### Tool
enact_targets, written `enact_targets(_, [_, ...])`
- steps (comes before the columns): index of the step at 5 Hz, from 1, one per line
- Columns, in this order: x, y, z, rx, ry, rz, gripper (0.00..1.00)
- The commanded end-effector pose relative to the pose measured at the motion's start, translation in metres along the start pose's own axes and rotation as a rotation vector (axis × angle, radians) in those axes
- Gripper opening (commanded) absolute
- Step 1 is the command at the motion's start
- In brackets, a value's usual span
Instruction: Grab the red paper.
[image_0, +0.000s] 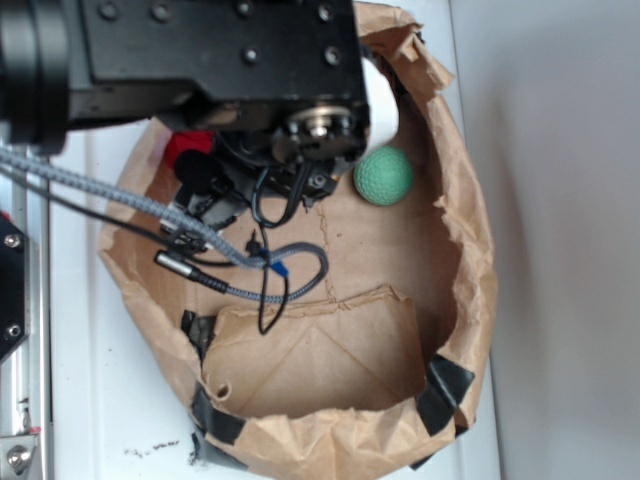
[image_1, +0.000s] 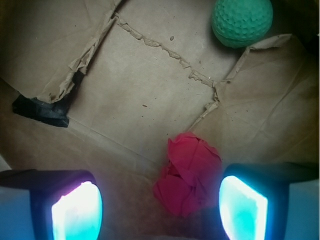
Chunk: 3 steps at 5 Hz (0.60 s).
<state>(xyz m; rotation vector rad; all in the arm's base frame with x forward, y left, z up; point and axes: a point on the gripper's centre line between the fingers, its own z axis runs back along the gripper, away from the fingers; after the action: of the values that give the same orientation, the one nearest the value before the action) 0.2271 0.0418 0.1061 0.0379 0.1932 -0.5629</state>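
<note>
From the exterior view, only a sliver of the red paper (image_0: 186, 146) shows under the black arm (image_0: 200, 60), at the back left of the brown paper bag (image_0: 470, 250), with the green ball (image_0: 384, 176) well to its right. In the wrist view, the red paper (image_1: 189, 174) is a crumpled, lumpy, bright wad on the bag floor, lying between the fingers (image_1: 243, 205) of the wide-open gripper (image_1: 160, 210) and closer to the right one, which grips nothing.

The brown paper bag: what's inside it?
Inside the brown paper bag lie a green ball and the red paper, between the open hand's fingers. In the exterior view the arm covers most of the red paper.
</note>
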Motion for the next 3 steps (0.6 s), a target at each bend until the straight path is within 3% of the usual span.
enact_targets(1, [-0.004, 0.006, -0.030, 0.057, 0.017, 0.049, 1.00])
enact_targets(3, [-0.010, 0.021, -0.069, 0.038, 0.023, 0.053, 1.00])
